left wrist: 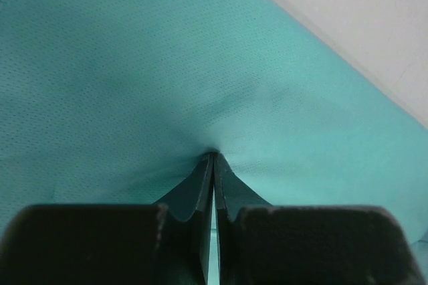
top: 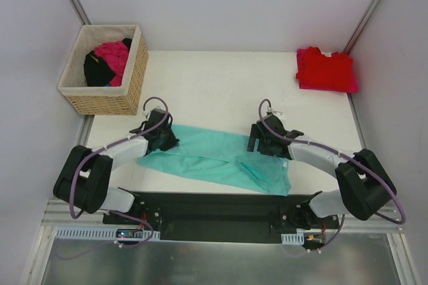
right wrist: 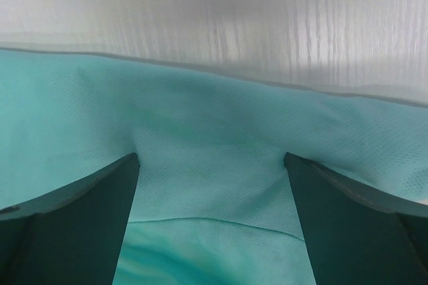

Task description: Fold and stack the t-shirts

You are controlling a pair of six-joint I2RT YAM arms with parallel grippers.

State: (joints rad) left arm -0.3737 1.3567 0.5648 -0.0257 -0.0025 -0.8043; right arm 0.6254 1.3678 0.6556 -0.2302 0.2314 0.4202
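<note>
Two hands, mine, both at the teal t-shirt (top: 214,159), which lies spread and rumpled on the white surface (top: 214,87).
Left hand (left wrist: 213,158): closed tight, pinching a pucker of the teal t-shirt near its left end.
Right hand (right wrist: 210,159): spread wide, fingers (right wrist: 80,211) down on the teal t-shirt's far edge toward its right end, gripping nothing.
Red t-shirt (top: 326,69): folded, well beyond the teal t-shirt, far right.
Wicker basket (top: 100,101): beyond the teal t-shirt's left end, holding a magenta t-shirt (top: 115,54) and a black cloth (top: 95,71).
</note>
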